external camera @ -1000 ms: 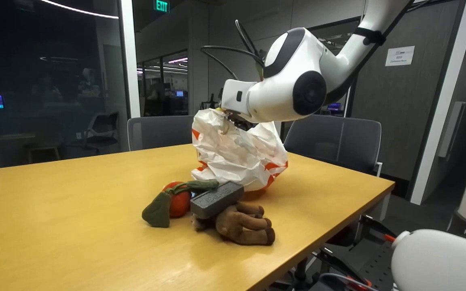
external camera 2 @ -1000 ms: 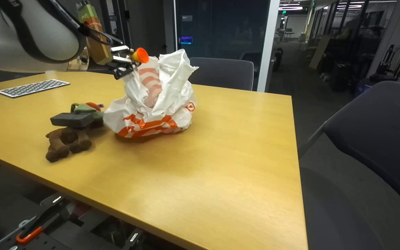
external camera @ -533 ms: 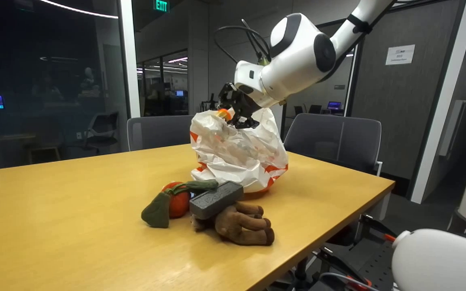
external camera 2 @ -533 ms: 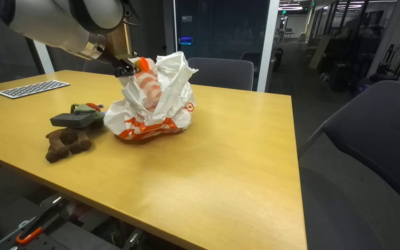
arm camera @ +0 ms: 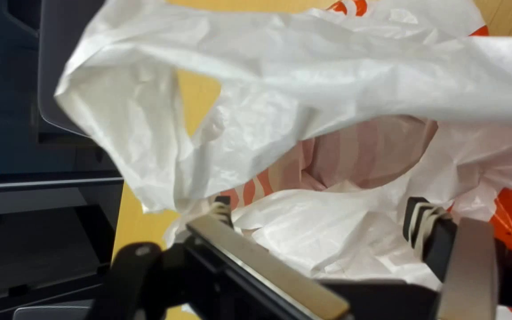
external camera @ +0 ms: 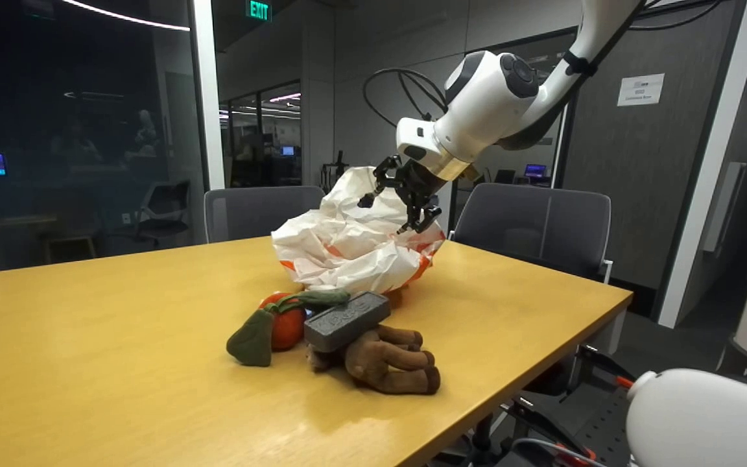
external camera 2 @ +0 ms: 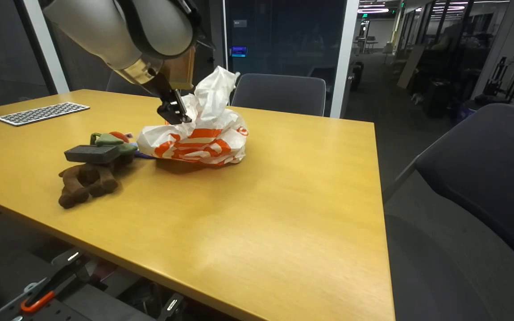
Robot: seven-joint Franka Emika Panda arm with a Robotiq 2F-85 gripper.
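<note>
in an exterior view, i saw the white arm (external camera: 493, 100) reaching down over the yellow table (external camera: 127, 350), its black gripper (external camera: 384, 216) tilted and spread wide. right behind it was a crumpled white plastic bag (external camera: 347, 245) with orange-red print, part of it standing up in a peak; whether the gripper brushed the plastic, i couldn't tell from there. nearer the front, a grey block (external camera: 347, 320) lay tilted on a brown plush toy (external camera: 386, 360) that was on its side with its legs stuck out, and next to them were a red-orange round thing (external camera: 288, 329) and a green cloth piece (external camera: 251, 338). two mesh chairs (external camera: 535, 227) stood beyond the table, and a green exit sign (external camera: 259, 9) glowed high up.

in an exterior view where a keyboard (external camera 2: 43, 113) lay on the table, the gripper pointed down in front of the bag's side, overlapping it, with the peak of white plastic just beside it. the block and the plush toy were close to the bag. a dark chair (external camera 2: 484, 178) filled the right edge.

in the wrist view, the two fingers (arm camera: 438, 244) stood well apart, their tips wrapped in pale bands (arm camera: 428, 222). the bag showed ahead and in the space between them, its mouth gaping onto a pinkish striped inside, and the table showed yellow through a gap in the plastic.
</note>
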